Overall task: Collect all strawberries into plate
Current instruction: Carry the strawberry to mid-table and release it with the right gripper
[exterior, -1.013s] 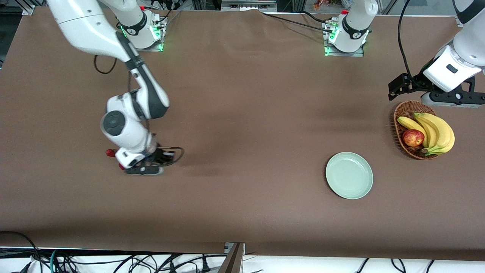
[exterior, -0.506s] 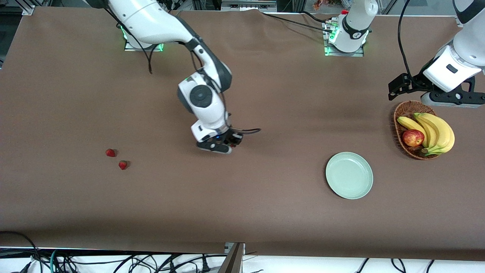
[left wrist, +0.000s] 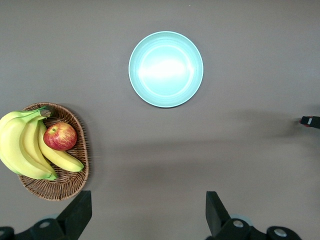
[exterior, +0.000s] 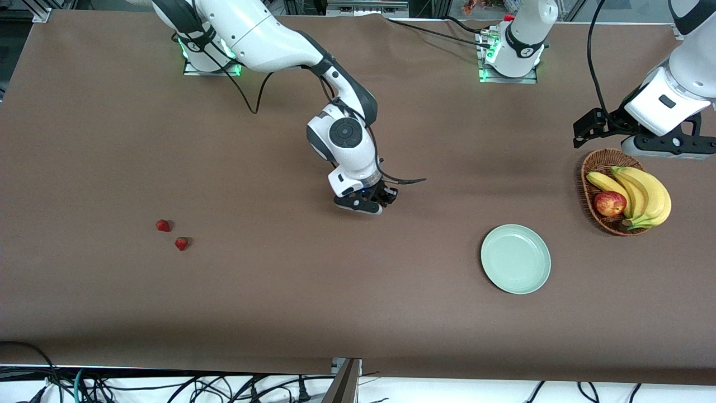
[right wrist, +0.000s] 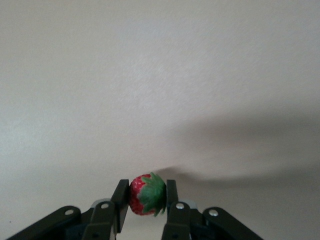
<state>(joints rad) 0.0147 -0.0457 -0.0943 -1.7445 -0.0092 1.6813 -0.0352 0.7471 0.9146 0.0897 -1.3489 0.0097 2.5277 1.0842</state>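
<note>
Right gripper [right wrist: 145, 202] carries one strawberry [right wrist: 146, 194]
Fingers clamped on it over bare table; left gripper [left wrist: 145, 212] waits, jaws wide (above basket [exterior: 594, 184]); plate [exterior: 516, 259] holds nothing

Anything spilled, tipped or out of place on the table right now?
Nothing stands out. The plate sits flat and bare, two strawberries lie toward the right arm's end, the right pincer grips a third squarely, and the left pincer waits open by the basket.

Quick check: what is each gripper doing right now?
Left gripper: open, empty, beside the brown wicker basket.
Right gripper: shut on a small red strawberry.
</note>
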